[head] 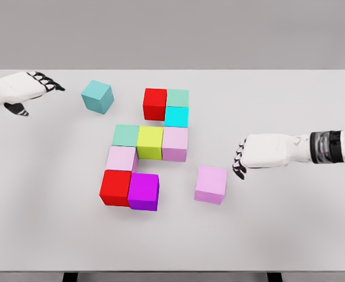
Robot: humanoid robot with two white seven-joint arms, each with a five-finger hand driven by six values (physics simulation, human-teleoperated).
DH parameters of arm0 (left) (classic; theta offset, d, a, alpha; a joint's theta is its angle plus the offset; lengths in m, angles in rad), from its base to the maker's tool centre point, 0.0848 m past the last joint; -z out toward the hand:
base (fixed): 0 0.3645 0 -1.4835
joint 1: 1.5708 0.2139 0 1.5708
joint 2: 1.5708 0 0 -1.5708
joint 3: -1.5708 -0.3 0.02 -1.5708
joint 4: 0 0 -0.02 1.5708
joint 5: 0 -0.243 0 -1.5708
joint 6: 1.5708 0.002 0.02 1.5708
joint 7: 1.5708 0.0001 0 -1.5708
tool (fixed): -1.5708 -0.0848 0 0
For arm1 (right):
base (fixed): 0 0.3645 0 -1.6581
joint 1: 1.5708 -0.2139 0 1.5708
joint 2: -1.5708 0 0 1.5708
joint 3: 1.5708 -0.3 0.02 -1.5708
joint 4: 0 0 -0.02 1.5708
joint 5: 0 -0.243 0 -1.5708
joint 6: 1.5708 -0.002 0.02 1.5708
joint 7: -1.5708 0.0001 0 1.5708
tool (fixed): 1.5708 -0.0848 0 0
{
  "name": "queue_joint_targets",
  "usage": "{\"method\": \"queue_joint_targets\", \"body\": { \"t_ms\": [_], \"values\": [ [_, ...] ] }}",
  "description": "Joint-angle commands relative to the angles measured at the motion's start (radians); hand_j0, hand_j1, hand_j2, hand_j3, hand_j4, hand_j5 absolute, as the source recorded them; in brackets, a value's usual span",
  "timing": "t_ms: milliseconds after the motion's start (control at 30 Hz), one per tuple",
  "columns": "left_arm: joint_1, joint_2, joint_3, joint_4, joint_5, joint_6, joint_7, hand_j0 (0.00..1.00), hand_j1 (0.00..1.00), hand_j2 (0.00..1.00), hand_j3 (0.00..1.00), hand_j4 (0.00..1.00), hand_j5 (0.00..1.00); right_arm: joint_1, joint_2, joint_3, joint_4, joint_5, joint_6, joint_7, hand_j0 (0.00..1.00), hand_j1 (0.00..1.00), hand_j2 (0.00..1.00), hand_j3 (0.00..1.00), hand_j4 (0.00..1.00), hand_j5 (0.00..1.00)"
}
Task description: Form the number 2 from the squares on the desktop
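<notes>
Coloured cubes lie on the white desktop (290, 235). A joined group runs from a red cube (155, 103), a mint cube (178, 97) and a cyan cube (176, 116) down through a mint (125, 135), a yellow-green (149, 142) and a pink cube (175, 143), then a pink (121, 158), a red (115, 187) and a magenta cube (143, 191). A loose teal cube (97, 96) lies at the upper left. A loose pink cube (210, 184) lies at the lower right. My right hand (240, 158) hovers open just right of that pink cube, not touching it. My left hand (46, 83) is open, left of the teal cube.
The table's front edge runs along the bottom, with dark legs showing below it. A grey wall stands behind the far edge.
</notes>
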Motion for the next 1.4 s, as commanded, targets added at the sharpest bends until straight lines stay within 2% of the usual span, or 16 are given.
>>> {"method": "queue_joint_targets", "body": {
  "t_ms": [0, 33, 100, 267, 533, 633, 767, 900, 1000, 1367],
  "values": [
    [0.000, 0.000, 0.006, 0.011, 0.002, 0.000, 0.000, 0.83, 0.83, 0.83, 0.83, 0.83, 0.83, 0.000, 0.014, -0.001, 0.002, -0.002, 0.001, 0.000, 0.37, 0.37, 0.37, 0.37, 0.37, 0.37],
    [-0.002, -0.002, 0.007, 0.011, 0.002, 0.000, 0.000, 0.74, 0.74, 0.74, 0.74, 0.74, 0.74, 0.003, 0.023, -0.001, 0.002, 0.000, 0.001, 0.000, 0.37, 0.37, 0.37, 0.37, 0.37, 0.37],
    [-0.009, -0.006, 0.007, 0.025, 0.001, 0.000, 0.000, 0.64, 0.64, 0.64, 0.64, 0.64, 0.64, 0.009, 0.040, -0.001, 0.009, 0.012, 0.001, -0.002, 0.36, 0.36, 0.36, 0.36, 0.36, 0.36],
    [-0.017, -0.034, 0.007, 0.052, 0.002, 0.000, 0.000, 0.64, 0.64, 0.64, 0.64, 0.64, 0.64, 0.025, 0.043, -0.002, 0.026, 0.018, 0.001, -0.003, 0.35, 0.35, 0.35, 0.35, 0.35, 0.35],
    [-0.063, -0.167, 0.006, 0.197, -0.001, 0.000, 0.000, 0.66, 0.66, 0.66, 0.66, 0.66, 0.66, 0.026, 0.040, -0.014, 0.052, 0.018, 0.001, -0.023, 0.35, 0.35, 0.35, 0.35, 0.35, 0.35],
    [-0.077, -0.196, 0.006, 0.238, -0.001, 0.000, 0.000, 0.66, 0.66, 0.66, 0.66, 0.66, 0.66, 0.026, 0.036, -0.016, 0.049, 0.015, 0.001, -0.022, 0.35, 0.35, 0.35, 0.35, 0.35, 0.35],
    [-0.107, -0.247, 0.006, 0.319, -0.001, 0.000, 0.000, 0.66, 0.66, 0.66, 0.66, 0.66, 0.66, 0.026, 0.043, -0.027, 0.094, 0.013, 0.001, -0.019, 0.35, 0.35, 0.35, 0.35, 0.35, 0.35],
    [-0.132, -0.284, 0.004, 0.387, -0.002, 0.000, 0.000, 0.66, 0.66, 0.66, 0.66, 0.66, 0.66, 0.026, 0.057, -0.031, 0.097, 0.017, 0.001, -0.014, 0.35, 0.35, 0.35, 0.35, 0.35, 0.35],
    [-0.141, -0.293, 0.004, 0.401, -0.002, 0.000, 0.000, 0.66, 0.66, 0.66, 0.66, 0.66, 0.66, 0.026, 0.086, -0.031, 0.127, 0.017, 0.001, -0.014, 0.35, 0.35, 0.35, 0.35, 0.35, 0.35],
    [-0.149, -0.318, 0.004, 0.405, -0.002, 0.000, 0.000, 0.66, 0.66, 0.66, 0.66, 0.66, 0.66, 0.044, 0.099, -0.028, 0.117, 0.020, 0.001, -0.013, 0.35, 0.35, 0.35, 0.35, 0.35, 0.35]
  ]
}}
